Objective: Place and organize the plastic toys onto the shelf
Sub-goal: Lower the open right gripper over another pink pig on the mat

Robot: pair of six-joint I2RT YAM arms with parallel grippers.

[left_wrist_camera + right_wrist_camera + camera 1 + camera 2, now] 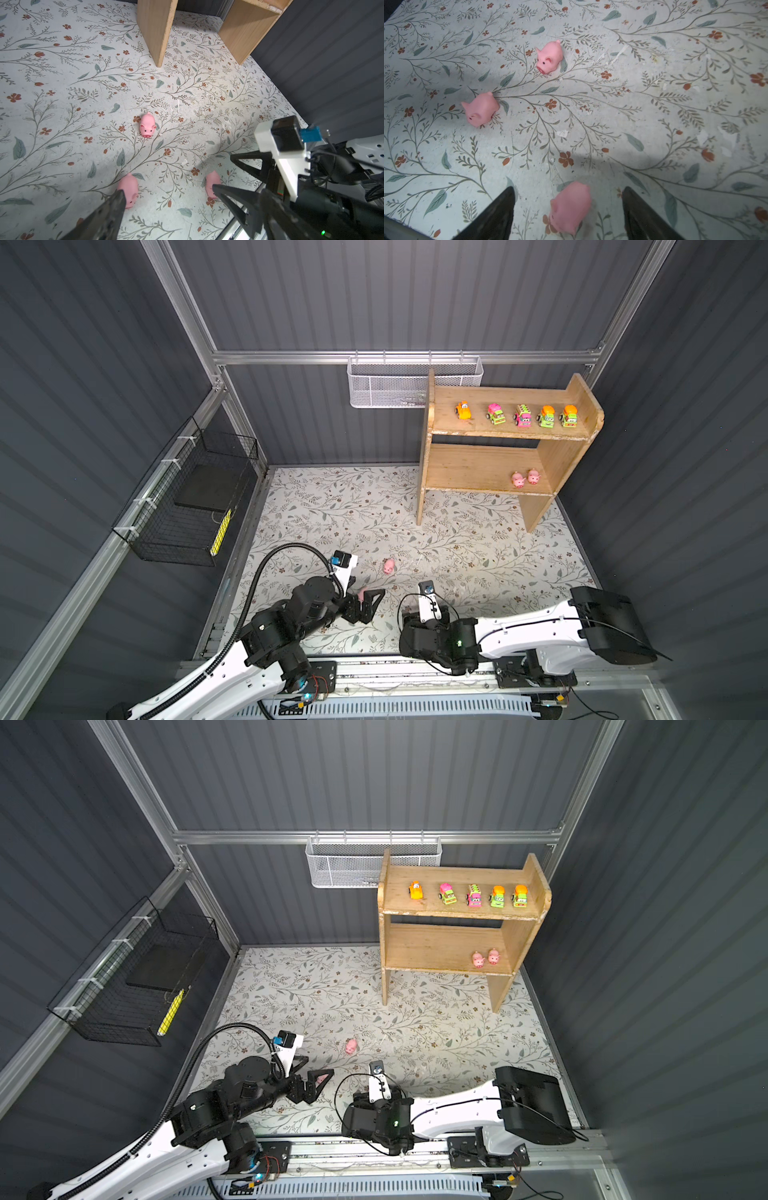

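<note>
Sitting between wide-spread jaws of the right gripper (569, 190), touching neither, pig (570, 207) lies lengthwise along them, snout toward its base.

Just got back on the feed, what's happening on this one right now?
The robot is sorting toys onto the wooden shelf. Five vehicles line the top tier, two pigs stand on the lower. Three more are on the floral mat: the right gripper is open astride one pig, the left gripper is open right by a second pig, and the third pig lies free.
</note>
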